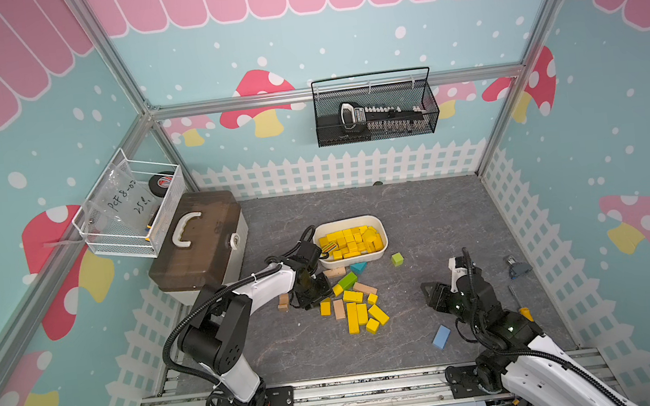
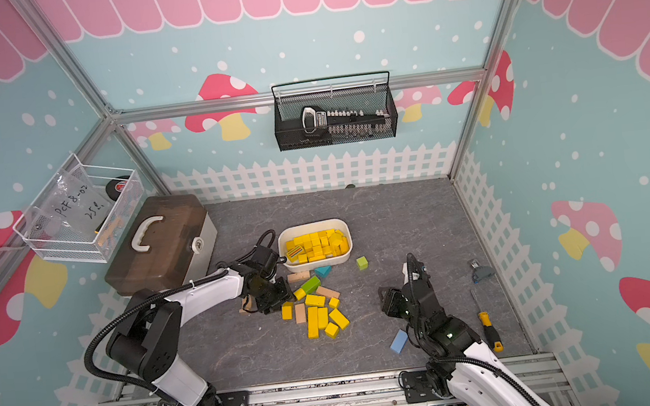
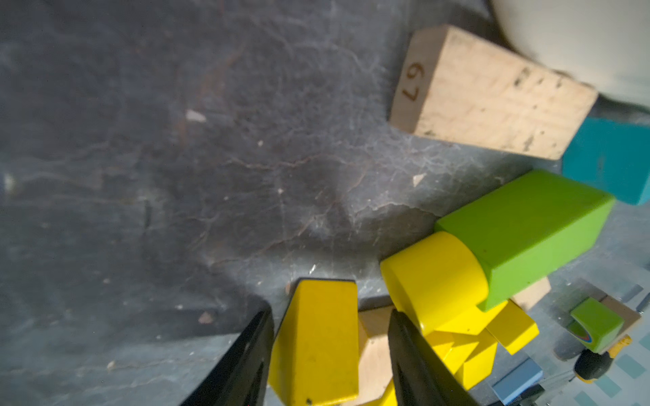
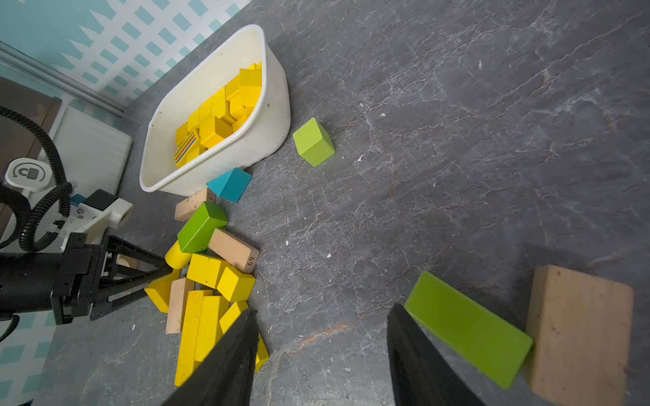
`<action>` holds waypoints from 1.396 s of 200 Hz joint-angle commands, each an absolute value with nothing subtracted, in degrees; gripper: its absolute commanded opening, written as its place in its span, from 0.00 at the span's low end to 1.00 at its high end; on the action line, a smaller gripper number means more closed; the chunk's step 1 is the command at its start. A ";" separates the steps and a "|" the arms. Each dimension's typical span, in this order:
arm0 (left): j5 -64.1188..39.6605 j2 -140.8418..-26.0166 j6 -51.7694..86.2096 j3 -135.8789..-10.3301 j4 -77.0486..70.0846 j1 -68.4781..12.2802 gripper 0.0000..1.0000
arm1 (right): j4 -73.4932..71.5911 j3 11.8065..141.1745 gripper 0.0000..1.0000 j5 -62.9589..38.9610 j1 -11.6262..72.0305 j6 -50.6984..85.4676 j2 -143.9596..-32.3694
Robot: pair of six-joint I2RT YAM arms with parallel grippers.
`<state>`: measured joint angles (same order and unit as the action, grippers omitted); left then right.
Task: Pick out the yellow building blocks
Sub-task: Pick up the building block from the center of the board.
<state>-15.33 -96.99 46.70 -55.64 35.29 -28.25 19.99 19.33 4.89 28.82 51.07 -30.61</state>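
Note:
Several yellow building blocks [image 1: 350, 242] fill a white bin [image 1: 380, 228] at the table's middle. More yellow building blocks [image 1: 357, 311] lie loose in a pile in front of it, mixed with tan and green ones. My left gripper [image 1: 317, 301] is down at the pile's left edge. In the left wrist view it [image 3: 330, 313] is open around an upright yellow block [image 3: 316, 334]. One finger sits close against the block and a gap shows at the other. My right gripper [image 1: 431, 293] hovers open and empty to the right of the pile [image 4: 207, 316], its fingers [image 4: 242, 337] over bare table.
Beside the bin lie a green cube [image 1: 397, 259], a teal prism [image 1: 358, 267] and a tan block [image 3: 485, 98]. A green bar [image 3: 527, 228] lies against a rounded yellow block [image 3: 432, 281]. A blue block [image 1: 441, 336] and a screwdriver [image 2: 488, 327] lie front right. A brown toolbox [image 1: 200, 242] stands at the left.

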 commanded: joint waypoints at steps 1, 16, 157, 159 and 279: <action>-11.10 -97.22 42.88 -56.73 39.27 -28.25 0.56 | 20.27 18.39 0.59 4.68 28.39 51.42 -30.28; -8.90 -96.38 41.15 -57.09 41.66 -29.00 0.56 | 20.20 18.43 0.59 4.69 28.39 51.42 -30.22; 5.05 -98.35 32.70 -65.51 52.48 -38.25 0.55 | 20.14 18.23 0.59 4.55 28.30 51.50 -30.06; 5.04 -98.42 32.70 -65.55 52.47 -38.30 0.55 | 20.20 18.22 0.59 4.57 28.30 51.50 -30.06; 3.19 -99.82 33.66 -63.58 51.28 -39.83 0.45 | 20.22 18.20 0.59 4.46 28.21 51.50 -29.89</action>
